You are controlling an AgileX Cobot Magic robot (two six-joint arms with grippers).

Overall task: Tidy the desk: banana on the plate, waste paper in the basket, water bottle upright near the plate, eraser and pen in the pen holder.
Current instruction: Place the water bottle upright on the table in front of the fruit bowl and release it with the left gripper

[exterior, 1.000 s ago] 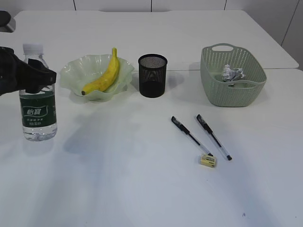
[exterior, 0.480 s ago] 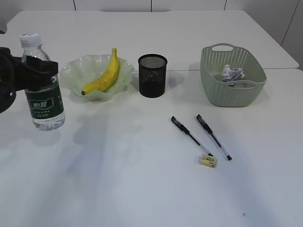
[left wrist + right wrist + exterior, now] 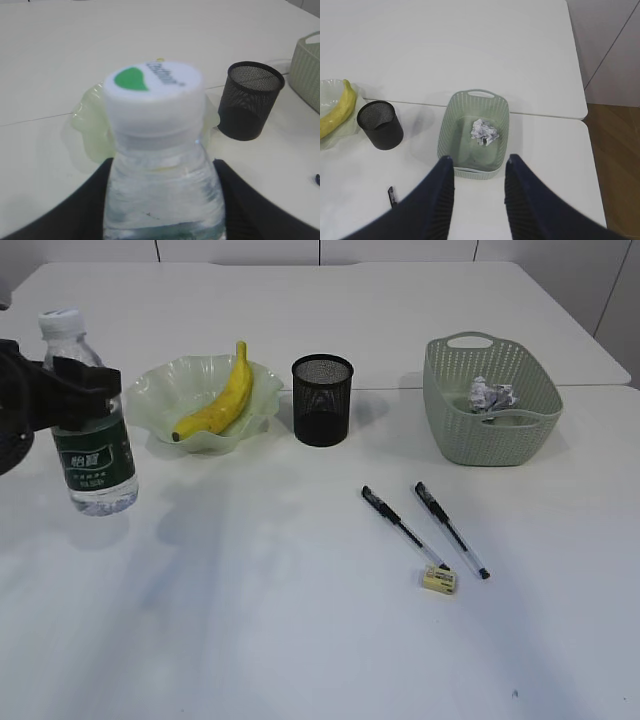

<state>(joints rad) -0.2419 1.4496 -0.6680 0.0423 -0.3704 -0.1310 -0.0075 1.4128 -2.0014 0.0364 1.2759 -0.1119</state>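
Water bottle (image 3: 91,430) gripped by left gripper (image 3: 75,392) beside plate (image 3: 150,390).

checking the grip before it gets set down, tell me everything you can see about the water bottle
The water bottle is clear plastic with a white screw cap bearing a green mark and lettering, and a dark green label with white print around its middle. It looks filled with water. It is held nearly upright, tilted slightly, at the left of the table, left of the pale green plate. The left gripper has its jaws closed on the upper body just below the neck. Its base is clear of the table.
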